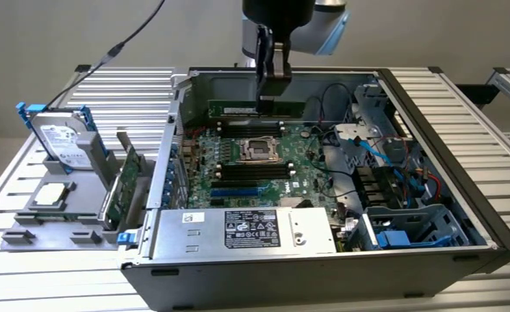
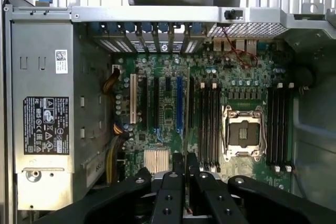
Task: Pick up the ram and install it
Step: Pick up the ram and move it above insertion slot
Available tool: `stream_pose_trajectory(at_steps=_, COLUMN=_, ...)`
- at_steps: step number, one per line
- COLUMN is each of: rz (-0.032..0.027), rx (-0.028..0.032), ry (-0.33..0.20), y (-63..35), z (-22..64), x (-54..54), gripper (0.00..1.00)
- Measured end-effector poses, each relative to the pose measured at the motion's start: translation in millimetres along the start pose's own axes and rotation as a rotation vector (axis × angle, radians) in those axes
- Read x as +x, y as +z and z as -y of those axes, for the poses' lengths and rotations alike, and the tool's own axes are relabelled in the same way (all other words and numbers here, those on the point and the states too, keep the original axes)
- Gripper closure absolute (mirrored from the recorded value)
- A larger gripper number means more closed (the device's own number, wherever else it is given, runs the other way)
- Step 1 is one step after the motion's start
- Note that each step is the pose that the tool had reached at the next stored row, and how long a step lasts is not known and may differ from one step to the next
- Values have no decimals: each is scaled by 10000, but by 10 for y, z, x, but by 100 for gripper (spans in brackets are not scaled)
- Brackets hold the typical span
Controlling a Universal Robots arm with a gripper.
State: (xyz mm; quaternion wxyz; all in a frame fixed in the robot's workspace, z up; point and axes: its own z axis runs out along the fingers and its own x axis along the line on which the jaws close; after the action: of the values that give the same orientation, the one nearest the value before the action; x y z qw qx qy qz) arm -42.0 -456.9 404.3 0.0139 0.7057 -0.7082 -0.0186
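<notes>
The ram (image 1: pixel 237 107) is a long, thin green stick held level above the open computer case (image 1: pixel 462 188), near the case's far wall. My gripper (image 1: pixel 267 97) comes down from above and is shut on the stick near its middle. It hangs over the far bank of black memory slots (image 1: pixel 247 123) on the motherboard (image 1: pixel 303 166). In the wrist view the black fingers (image 2: pixel 173 174) stand close together, looking down on the board, with memory slots (image 2: pixel 210 124) on one side of the CPU socket (image 2: pixel 241 132) and more slots (image 2: pixel 281 124) on the other.
A grey power supply (image 1: pixel 246 229) fills the case's near side. Blue drive cages and cables (image 1: pixel 410 224) crowd the exterior view's right. Outside the case, on the exterior view's left, stand a hard drive (image 1: pixel 64 140), an upright expansion card (image 1: pixel 127 179) and a processor (image 1: pixel 51 194) on a grey tray.
</notes>
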Motion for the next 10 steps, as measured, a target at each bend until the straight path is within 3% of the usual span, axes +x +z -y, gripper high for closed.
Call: stream_pose_trajectory(at_steps=10, rz=-1, rx=199, ry=-1, y=70, z=110, x=-231, gripper=86)
